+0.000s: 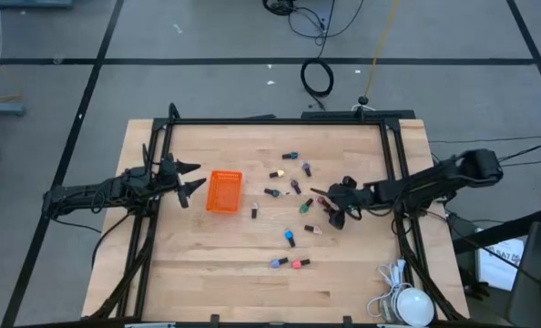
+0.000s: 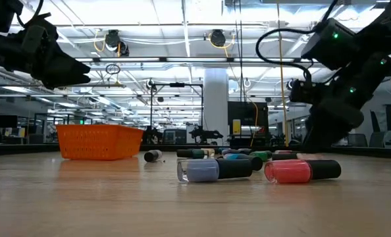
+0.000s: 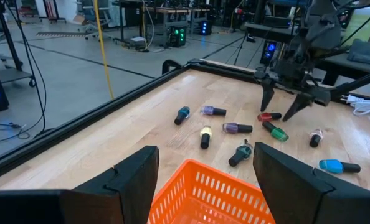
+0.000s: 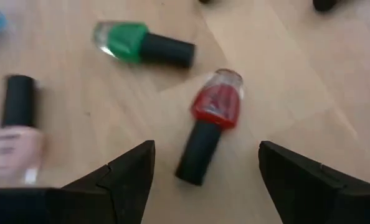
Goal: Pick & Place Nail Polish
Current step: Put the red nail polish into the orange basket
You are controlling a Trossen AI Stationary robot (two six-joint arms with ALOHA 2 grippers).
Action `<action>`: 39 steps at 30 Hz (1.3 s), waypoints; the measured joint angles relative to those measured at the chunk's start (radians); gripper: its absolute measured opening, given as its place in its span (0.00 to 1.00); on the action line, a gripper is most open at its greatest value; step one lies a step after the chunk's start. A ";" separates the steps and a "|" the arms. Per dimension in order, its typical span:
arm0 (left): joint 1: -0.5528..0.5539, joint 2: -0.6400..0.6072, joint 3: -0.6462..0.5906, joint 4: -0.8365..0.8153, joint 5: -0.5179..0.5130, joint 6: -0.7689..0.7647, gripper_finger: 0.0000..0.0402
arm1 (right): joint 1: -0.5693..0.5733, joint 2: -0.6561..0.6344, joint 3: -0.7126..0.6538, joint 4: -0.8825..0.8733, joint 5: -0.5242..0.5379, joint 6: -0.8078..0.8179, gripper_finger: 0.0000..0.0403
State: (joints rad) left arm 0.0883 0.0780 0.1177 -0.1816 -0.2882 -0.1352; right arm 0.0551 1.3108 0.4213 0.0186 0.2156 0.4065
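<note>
Several small nail polish bottles (image 1: 293, 187) with dark caps lie on their sides in the middle of the wooden table. My right gripper (image 4: 205, 152) is open and slants down over a red bottle (image 4: 217, 102), one finger on each side of its black cap (image 4: 196, 155), apart from it. A green bottle (image 4: 130, 41) and a pale pink one (image 4: 14, 146) lie close by. My left gripper (image 3: 205, 152) waits open above the table's left side, just left of the orange mesh basket (image 1: 223, 191), which stands on the table.
A black frame (image 1: 280, 121) runs along the table's far, left and right edges. A white round object with a cable (image 1: 405, 301) lies at the near right corner. A blue-grey bottle (image 2: 202, 170) and a pink-red one (image 2: 291, 171) lie nearest the front edge.
</note>
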 joint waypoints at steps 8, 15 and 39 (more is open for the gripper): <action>0.000 0.000 0.000 0.000 0.000 0.000 0.64 | -0.001 0.026 0.001 0.015 0.026 -0.005 0.67; 0.000 0.000 0.000 0.000 0.000 0.000 0.64 | -0.001 0.026 0.001 0.011 0.023 -0.004 0.53; 0.000 0.000 0.000 0.000 0.000 0.000 0.64 | -0.001 -0.228 -0.002 0.018 0.041 -0.346 0.12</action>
State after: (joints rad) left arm 0.0881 0.0776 0.1177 -0.1818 -0.2882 -0.1352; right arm 0.0540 1.0827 0.4198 0.0364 0.2562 0.0608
